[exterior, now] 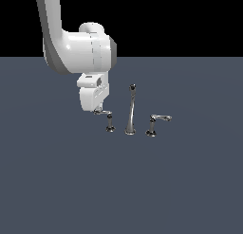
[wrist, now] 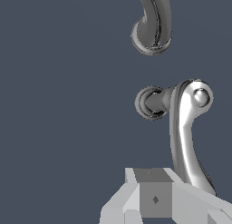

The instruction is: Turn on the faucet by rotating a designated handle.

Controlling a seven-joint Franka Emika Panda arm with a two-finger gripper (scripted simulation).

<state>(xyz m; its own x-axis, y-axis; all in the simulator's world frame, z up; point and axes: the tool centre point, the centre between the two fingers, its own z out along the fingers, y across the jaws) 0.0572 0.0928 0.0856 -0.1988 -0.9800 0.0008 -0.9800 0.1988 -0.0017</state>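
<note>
Chrome handle (wrist: 186, 132) on short post with round base (wrist: 147, 103). Lever's free end touching or passing just behind pale gripper (wrist: 156, 198); jaw state indeterminate. Spout (wrist: 153, 26) base near handle base, apart, on dark surface (wrist: 59, 105).

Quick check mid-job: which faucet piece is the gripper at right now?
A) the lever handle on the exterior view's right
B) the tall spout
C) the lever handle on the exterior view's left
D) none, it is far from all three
C: the gripper sits at the outer end of the handle on the exterior view's left, while the spout and the other lever stand apart from it.
</note>
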